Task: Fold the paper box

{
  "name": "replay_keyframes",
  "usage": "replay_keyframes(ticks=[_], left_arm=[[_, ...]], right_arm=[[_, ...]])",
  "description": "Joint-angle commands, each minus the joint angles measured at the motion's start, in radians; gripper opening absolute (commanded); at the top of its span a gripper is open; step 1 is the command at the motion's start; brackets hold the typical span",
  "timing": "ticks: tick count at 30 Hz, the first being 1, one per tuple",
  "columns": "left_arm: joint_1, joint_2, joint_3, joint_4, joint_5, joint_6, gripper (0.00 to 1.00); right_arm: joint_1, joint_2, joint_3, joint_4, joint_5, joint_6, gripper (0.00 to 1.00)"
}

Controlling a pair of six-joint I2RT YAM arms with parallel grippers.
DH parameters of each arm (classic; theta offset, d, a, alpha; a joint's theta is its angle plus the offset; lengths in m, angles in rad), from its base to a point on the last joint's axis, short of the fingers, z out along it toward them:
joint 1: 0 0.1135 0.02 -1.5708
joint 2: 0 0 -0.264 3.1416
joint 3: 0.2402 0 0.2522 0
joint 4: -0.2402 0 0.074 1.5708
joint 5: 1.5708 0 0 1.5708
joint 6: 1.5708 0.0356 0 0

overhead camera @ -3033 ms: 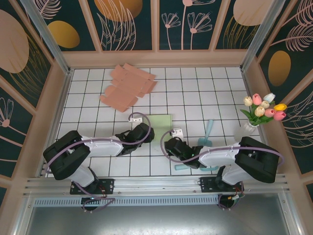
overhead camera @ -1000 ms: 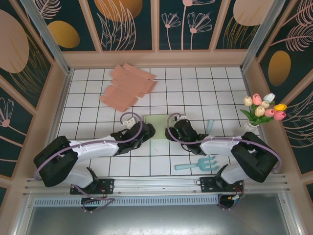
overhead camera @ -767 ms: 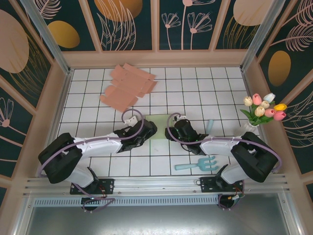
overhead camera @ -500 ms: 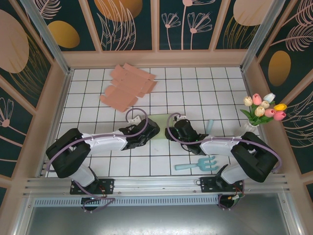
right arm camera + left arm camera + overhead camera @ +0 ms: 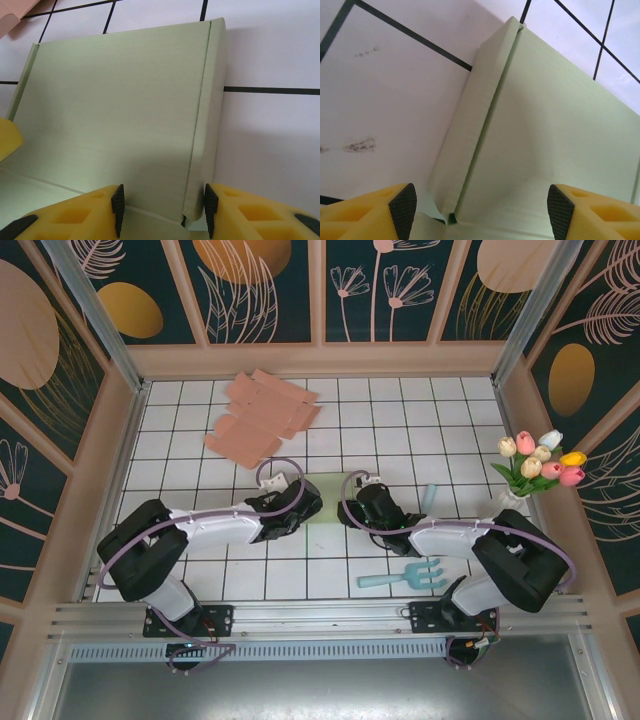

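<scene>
One paper box [image 5: 328,490], pale green, lies flat on the white tiled table [image 5: 180,455], about midway between the left and right edges and somewhat closer to the near edge than the far one. Two of its sides are folded up as low walls, one on the left and one on the right.

Two grippers meet it, one on each side. In the left wrist view, the left gripper [image 5: 480,210] stands wide. Its two yellow fingers [image 5: 400,210] are well apart, and the near corner of the box's left wall lies in the gap, touching neither pad.

The right gripper [image 5: 162,207] is set narrower, at about half its spread, and straddles the right wall. The outer pad [image 5: 209,210] sits just against that wall. The inner pad is over the box's floor panel, apart from the wall, so nothing is clamped.

One loose stack of pink cardboard flats [image 5: 262,418] lies toward the far left corner; how many sheets it holds cannot be counted. One light blue garden fork [image 5: 402,575] lies by the near edge, right of centre. One matching trowel [image 5: 428,498] is partly hidden by the right arm. One bunch of tulips [image 5: 537,462] stands at the right edge.
</scene>
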Motion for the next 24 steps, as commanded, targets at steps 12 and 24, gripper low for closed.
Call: replay_keyframes(ticks=[12,24], left_arm=[[0.032,0.057,0.044,-0.006,0.030,0.002,0.74],[0.033,0.078,0.108,-0.117,0.057,-0.080,0.75]], right_arm=[[-0.007,0.022,0.000,-0.003,-0.001,-0.021,0.48],[-0.007,0.024,0.003,-0.012,-0.001,-0.020,0.48]])
